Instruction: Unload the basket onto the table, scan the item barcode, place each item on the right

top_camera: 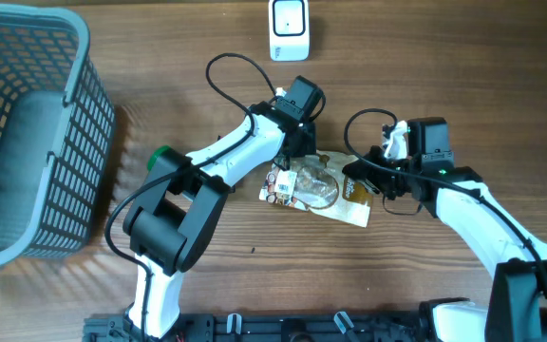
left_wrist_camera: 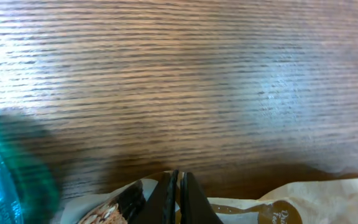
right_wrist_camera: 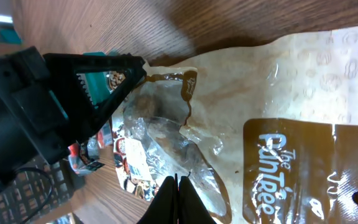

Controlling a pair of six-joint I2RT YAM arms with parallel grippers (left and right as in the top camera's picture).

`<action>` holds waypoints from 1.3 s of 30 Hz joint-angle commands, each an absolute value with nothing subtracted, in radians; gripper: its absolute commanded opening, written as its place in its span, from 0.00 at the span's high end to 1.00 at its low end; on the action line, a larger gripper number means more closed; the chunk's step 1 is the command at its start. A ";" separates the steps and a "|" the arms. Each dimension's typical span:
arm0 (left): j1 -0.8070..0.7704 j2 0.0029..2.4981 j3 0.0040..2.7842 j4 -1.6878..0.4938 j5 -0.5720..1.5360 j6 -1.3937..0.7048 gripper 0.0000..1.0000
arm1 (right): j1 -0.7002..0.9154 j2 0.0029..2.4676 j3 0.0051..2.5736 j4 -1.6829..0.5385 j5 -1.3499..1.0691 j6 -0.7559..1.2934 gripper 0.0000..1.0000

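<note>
The item is a flat snack bag (top_camera: 316, 190) with a clear window and a brown label, lying at the table's middle. My left gripper (top_camera: 303, 155) is at the bag's far edge. In the left wrist view its jaws (left_wrist_camera: 178, 179) are shut, pinching the raised edge of the bag (left_wrist_camera: 303, 199). My right gripper (top_camera: 355, 177) reaches in from the right. In the right wrist view it (right_wrist_camera: 178, 180) is shut with its tips above the crinkled clear film of the bag (right_wrist_camera: 278, 81). The left gripper (right_wrist_camera: 143, 70) also shows there. I cannot make out a barcode.
A white scanner (top_camera: 290, 28) stands at the table's far edge, beyond the bag. A grey mesh basket (top_camera: 79, 57) fills the left side. Black cables loop over both arms near the bag.
</note>
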State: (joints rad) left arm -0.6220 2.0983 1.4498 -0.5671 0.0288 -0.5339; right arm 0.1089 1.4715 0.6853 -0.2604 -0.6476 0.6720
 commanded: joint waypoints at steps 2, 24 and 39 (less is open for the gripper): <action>-0.620 2.115 1.438 -0.564 -0.002 -0.593 0.96 | 0.123 1.485 0.693 -0.212 -0.682 0.695 0.95; -0.619 2.115 1.438 -0.595 -0.036 -0.615 0.96 | 0.195 1.729 0.692 -0.218 -0.487 0.698 0.95; -0.619 2.115 1.438 -0.595 -0.036 -0.615 0.96 | 0.044 1.499 0.883 -0.363 -0.686 0.474 0.00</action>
State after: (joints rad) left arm -0.6220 2.0987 1.4498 -0.5941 -0.0181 -0.6048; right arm 0.0502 1.5661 0.8391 -0.3080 -0.7105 0.5076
